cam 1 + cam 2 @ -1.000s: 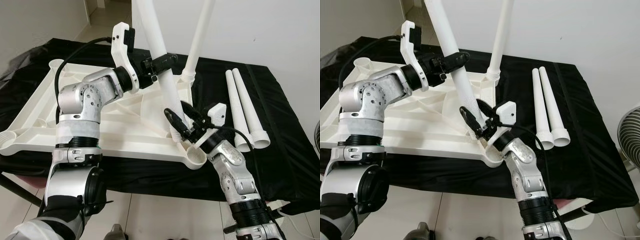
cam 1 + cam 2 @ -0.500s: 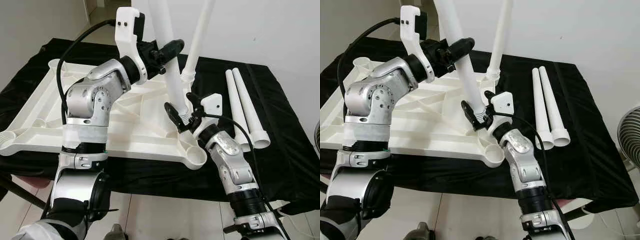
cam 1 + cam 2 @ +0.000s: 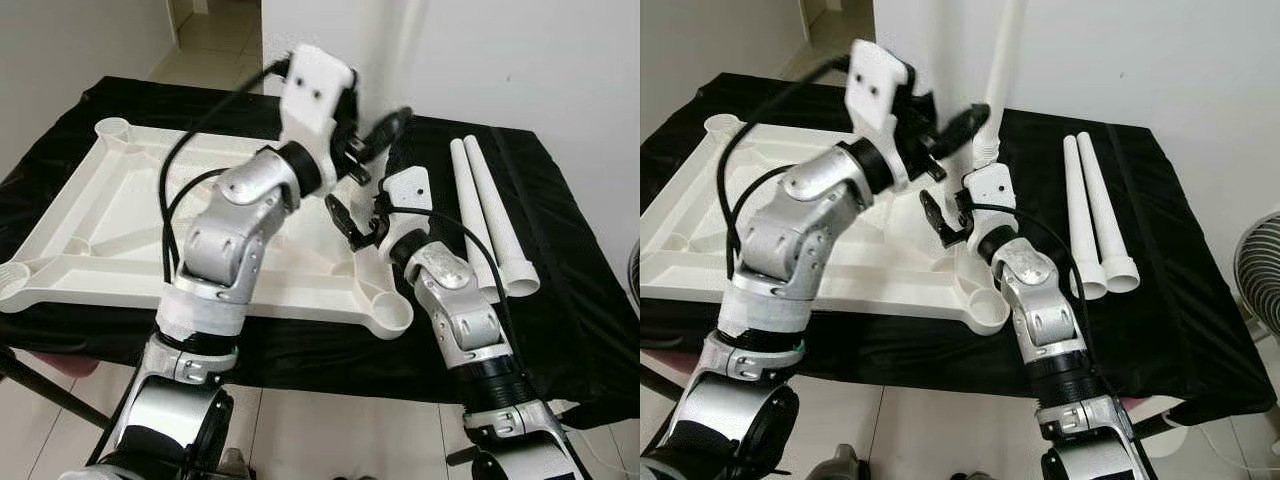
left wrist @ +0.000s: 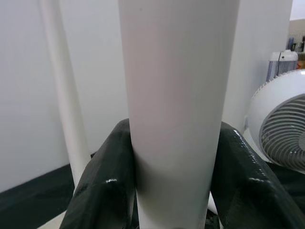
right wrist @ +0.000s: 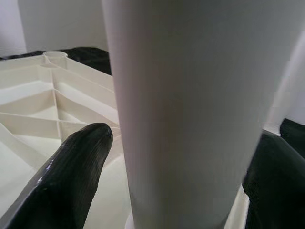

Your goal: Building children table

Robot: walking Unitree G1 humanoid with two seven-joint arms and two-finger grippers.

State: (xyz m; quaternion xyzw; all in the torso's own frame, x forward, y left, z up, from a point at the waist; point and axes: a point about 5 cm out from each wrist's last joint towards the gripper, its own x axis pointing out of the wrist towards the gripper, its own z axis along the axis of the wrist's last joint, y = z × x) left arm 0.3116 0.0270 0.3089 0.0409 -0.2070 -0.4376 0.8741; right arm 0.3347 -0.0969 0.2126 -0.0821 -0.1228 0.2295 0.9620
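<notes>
Left gripper (image 4: 174, 191): raised, fingers clamped on leg (image 4: 176, 95) | Right gripper (image 5: 167, 191): lower, fingers straddling leg, gap visible

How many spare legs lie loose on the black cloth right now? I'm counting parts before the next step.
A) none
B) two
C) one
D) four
B: two white legs lie side by side on the black cloth, to the right of the white tabletop, away from both hands.
</notes>
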